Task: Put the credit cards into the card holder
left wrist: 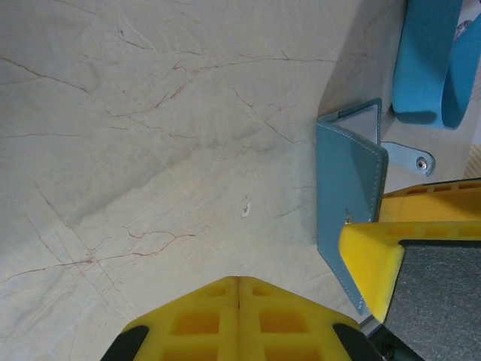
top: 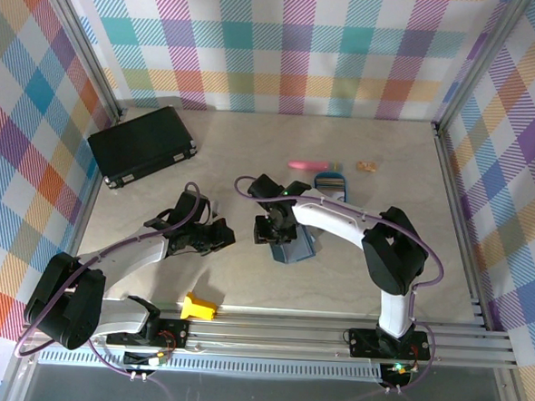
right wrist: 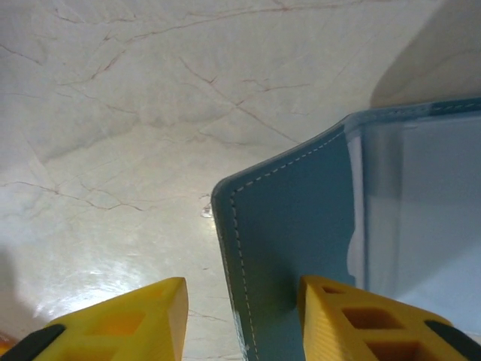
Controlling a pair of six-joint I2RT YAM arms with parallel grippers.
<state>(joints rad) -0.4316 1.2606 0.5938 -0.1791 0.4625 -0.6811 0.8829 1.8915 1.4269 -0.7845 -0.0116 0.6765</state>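
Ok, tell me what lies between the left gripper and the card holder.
Only bare tabletop, apart from one tiny speck; the left wrist view shows it between the left gripper and the card holder.

A large black case [top: 142, 145] is lying at the far left corner of the marbled table [top: 253, 136], while a pink stick [top: 308, 165] is resting just behind a bright blue tray [top: 330, 183].

The card holder [right wrist: 289, 226], teal with pale stitching, lies open under the right gripper [right wrist: 240, 301]. Its rounded corner sits between the spread fingers, one of them over its cover. Its snap tab [left wrist: 409, 158] sticks out sideways. A pale grey inner panel [right wrist: 421, 203] shows; whether it is card or lining is unclear.
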